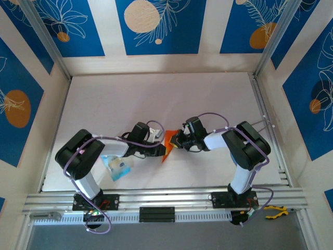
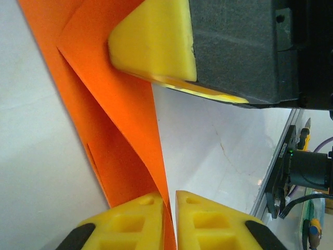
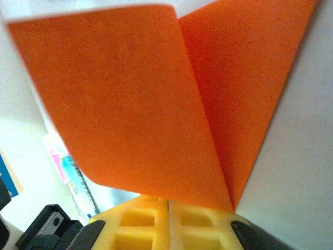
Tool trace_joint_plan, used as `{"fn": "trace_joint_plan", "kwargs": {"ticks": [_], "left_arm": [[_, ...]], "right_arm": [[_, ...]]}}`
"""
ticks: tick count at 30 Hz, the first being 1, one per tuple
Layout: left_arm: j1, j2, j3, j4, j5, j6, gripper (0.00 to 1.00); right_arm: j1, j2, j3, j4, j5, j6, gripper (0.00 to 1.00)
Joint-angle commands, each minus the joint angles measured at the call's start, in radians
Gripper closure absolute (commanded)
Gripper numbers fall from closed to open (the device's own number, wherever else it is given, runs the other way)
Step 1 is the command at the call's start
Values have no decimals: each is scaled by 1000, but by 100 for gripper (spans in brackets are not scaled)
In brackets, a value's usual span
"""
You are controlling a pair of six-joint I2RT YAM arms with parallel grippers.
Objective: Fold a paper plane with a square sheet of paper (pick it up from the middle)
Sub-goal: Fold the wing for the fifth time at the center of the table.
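Noted: left pincer (image 2: 169, 202) closing on an edge of the folded orange paper (image 2: 119, 120). Opposite it, right pincer (image 3: 167, 205) closed, apparently pinching the same sheet. Paper stands just right of left pincer.

Sheet of paper (image 1: 167, 147) at centre of the overhead view is showing plain bright orange, unmarked; its folded faces are reading slightly darker in the wrist views. Table (image 1: 156, 99) is showing white. Wall panels (image 1: 158, 23) along top and sides are carrying deep blue with white line-drawn leaves and cream or orange discs. Fingers (image 2: 125, 224) of the left gripper (image 2: 170, 221) are showing yellow, likewise fingers (image 3: 140, 226) of the right gripper (image 3: 167, 221). Arms (image 1: 80, 151) are showing black and white, cables (image 1: 208, 114) purple. Packet (image 1: 118, 167) at lower left is showing blue and clear. Tool handles (image 1: 274, 211) at lower right are showing yellow.
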Motion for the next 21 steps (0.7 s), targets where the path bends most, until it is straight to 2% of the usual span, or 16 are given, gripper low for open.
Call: {"fn": "trace_joint_plan", "kwargs": {"ticks": [1,11,16,21], "left_arm": [[15,-4,-10,-25,44,19,88],[14,43,9,-95,75,46,97],[15,73,22,-114,120,52,98],[15,78,27,-158,102,62,96]], "right_arm": [[11,25,15,-73,25,-11,97],[18,30,19,-92,38,-8,97],[21,37,22,-104,41,-7,97],[21,38,19,-109,42,-6,97]]}}
